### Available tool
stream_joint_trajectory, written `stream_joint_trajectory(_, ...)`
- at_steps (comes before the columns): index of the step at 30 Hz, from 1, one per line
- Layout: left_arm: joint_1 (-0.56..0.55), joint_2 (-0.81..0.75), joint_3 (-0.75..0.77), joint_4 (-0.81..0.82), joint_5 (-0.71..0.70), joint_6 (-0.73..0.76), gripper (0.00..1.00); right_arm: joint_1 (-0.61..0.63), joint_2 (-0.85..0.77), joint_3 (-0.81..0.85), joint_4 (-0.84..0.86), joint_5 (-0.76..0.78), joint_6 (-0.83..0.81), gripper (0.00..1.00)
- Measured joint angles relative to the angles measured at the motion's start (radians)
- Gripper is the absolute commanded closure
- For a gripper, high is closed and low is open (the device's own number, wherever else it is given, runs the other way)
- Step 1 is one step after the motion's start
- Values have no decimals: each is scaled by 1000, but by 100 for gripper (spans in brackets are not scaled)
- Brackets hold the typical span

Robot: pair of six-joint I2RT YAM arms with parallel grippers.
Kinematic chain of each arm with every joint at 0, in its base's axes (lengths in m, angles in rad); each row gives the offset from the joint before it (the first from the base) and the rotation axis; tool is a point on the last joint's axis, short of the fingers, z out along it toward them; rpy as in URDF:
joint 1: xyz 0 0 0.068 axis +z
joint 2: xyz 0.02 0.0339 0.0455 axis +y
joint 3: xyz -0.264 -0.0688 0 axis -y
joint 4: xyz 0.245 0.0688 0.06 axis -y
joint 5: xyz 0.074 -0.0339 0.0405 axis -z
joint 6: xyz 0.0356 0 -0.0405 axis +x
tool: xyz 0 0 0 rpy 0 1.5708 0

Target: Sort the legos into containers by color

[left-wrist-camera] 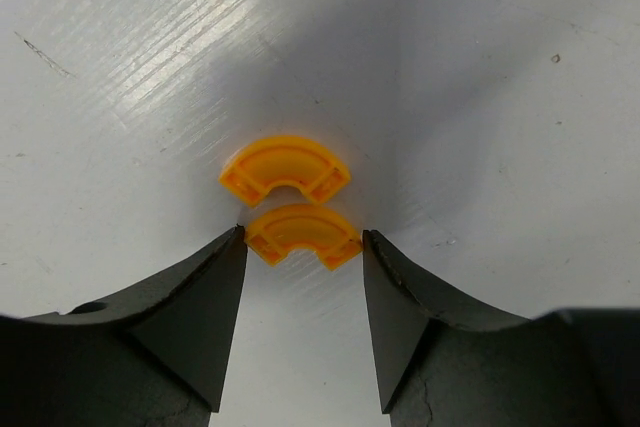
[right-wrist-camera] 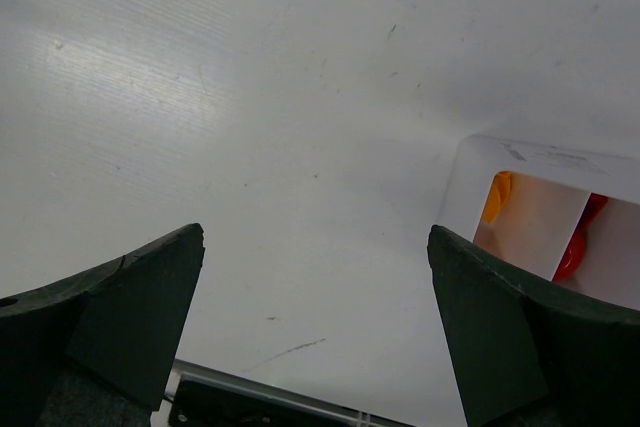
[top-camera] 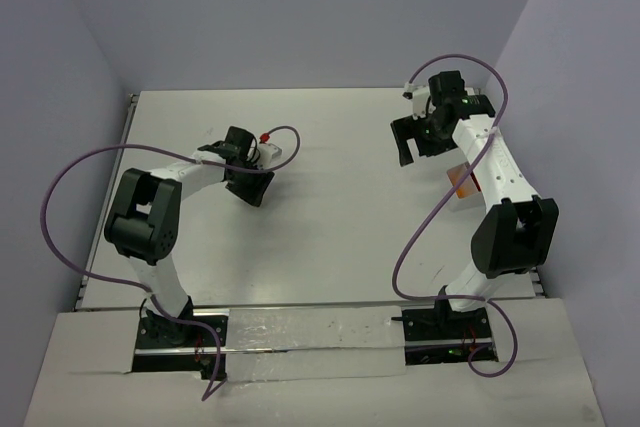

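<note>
one container, maybe orange lego inside

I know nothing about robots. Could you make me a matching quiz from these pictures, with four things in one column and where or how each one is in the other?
1. left tool
2. right tool
3. container
4. farther orange lego

A. holds an orange piece and a red piece
B. wide apart, nothing between
C. flanks the nearer orange lego
D. lies on the table, beyond the left tool

Pairs: 1-C, 2-B, 3-A, 4-D
</note>
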Motion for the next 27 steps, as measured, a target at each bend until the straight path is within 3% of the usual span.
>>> stream_joint_trajectory(11,-3,-2,0,0,-5,0,57,6,0,-4,2,-21,10,0)
stream_joint_trajectory(16,-17,-43,0,-41,26,-2,59,18,-22,-43,33,-115,38,0)
stream_joint_trajectory(27,-137,-557,31,1,296,-32,64,58,-85,-155,136,-625,158,1)
